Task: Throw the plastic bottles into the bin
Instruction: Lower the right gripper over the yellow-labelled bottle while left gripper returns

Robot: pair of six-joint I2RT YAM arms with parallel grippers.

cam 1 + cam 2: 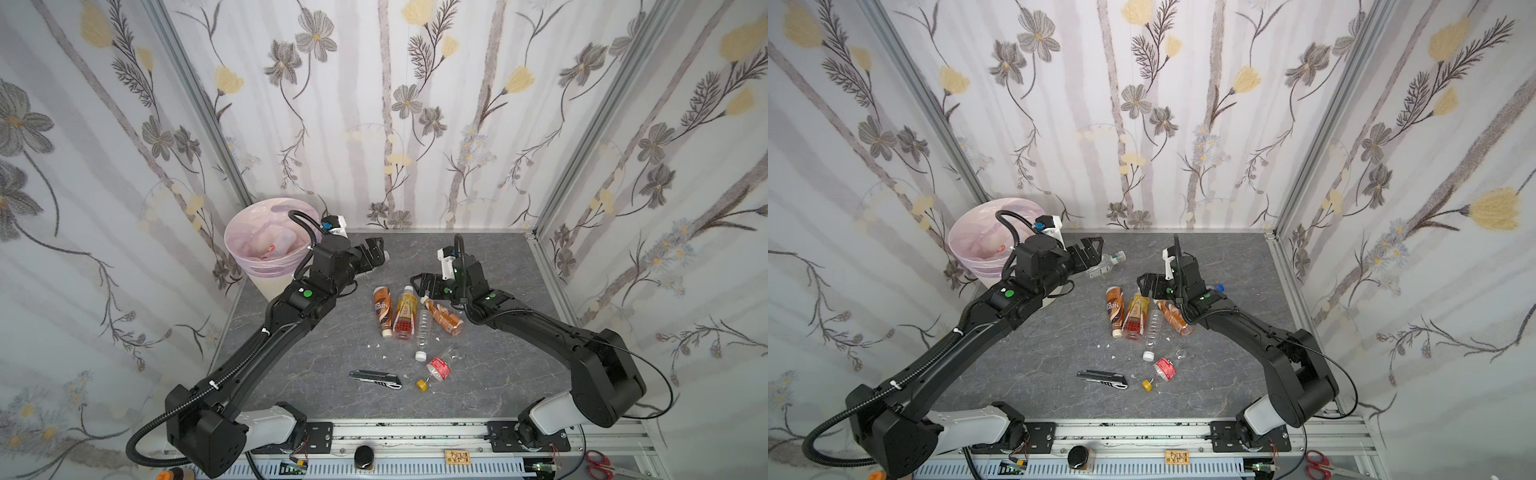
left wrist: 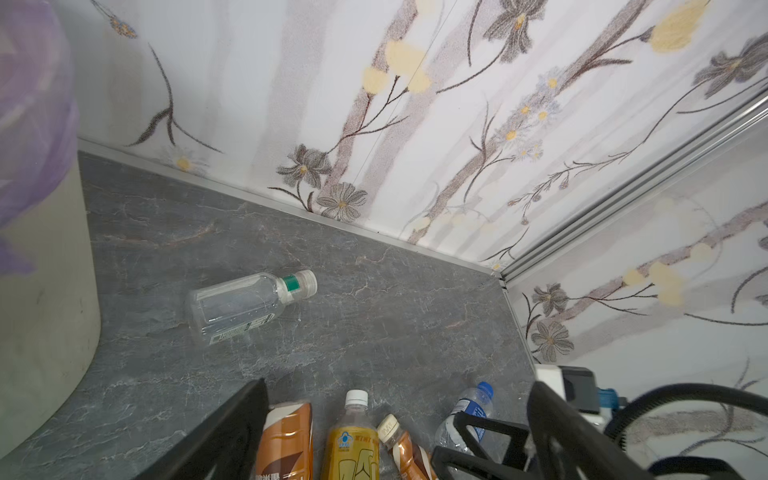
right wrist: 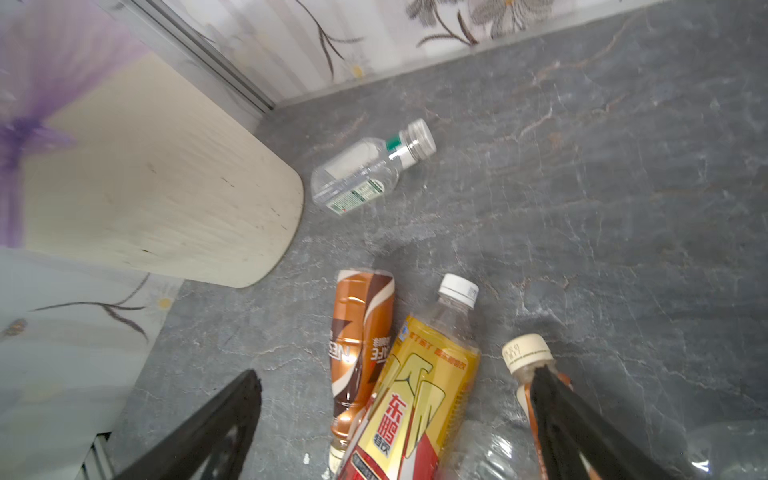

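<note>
Two arms: both reach in from the front rail (image 1: pixel 415 432); left tool (image 1: pixel 374 254) hangs just right of the bin (image 1: pixel 270 286), right tool (image 1: pixel 422 283) sits low at the far end of the mid-counter pile.
Left tool: fingers spread wide, nothing between them.
Right tool: fingers spread wide, empty; in its wrist view one finger crosses the amber bottle (image 3: pixel 525 353) at the neck, contact unclear.
Counter (image 1: pixel 316 357): dark grey marble-look slab with pale veins, matte; a few white crumbs (image 1: pixel 374 345) near the middle.
Room: three walls of white wallpaper (image 1: pixel 415 124) with grey and yellow flowers; aluminium posts in the far corners.
Bin spot: far-left corner of the counter, upright, pink bag folded over the rim; plastic bottles (image 1: pixel 282 242) lie inside, blurred by the bag.
Mid-counter pile: brown coffee bottle (image 1: pixel 382 311), yellow-label bottle (image 1: pixel 405 313), clear ribbed bottle (image 1: pixel 423 332) and the amber bottle lie side by side, close together.
Nearer the front: red-label bottle (image 1: pixel 438 369) with a yellow cap, beside the utility knife (image 1: pixel 376 379), which lies flat.
Far side: green-band bottle (image 1: pixel 1106 265) lies alone just past the left tool, apart from the bin.
Behind the right arm: blue-cap bottle (image 1: pixel 1219 287), mostly hidden.
Front ledge: red scissors (image 1: pixel 598 461) at the right end.
</note>
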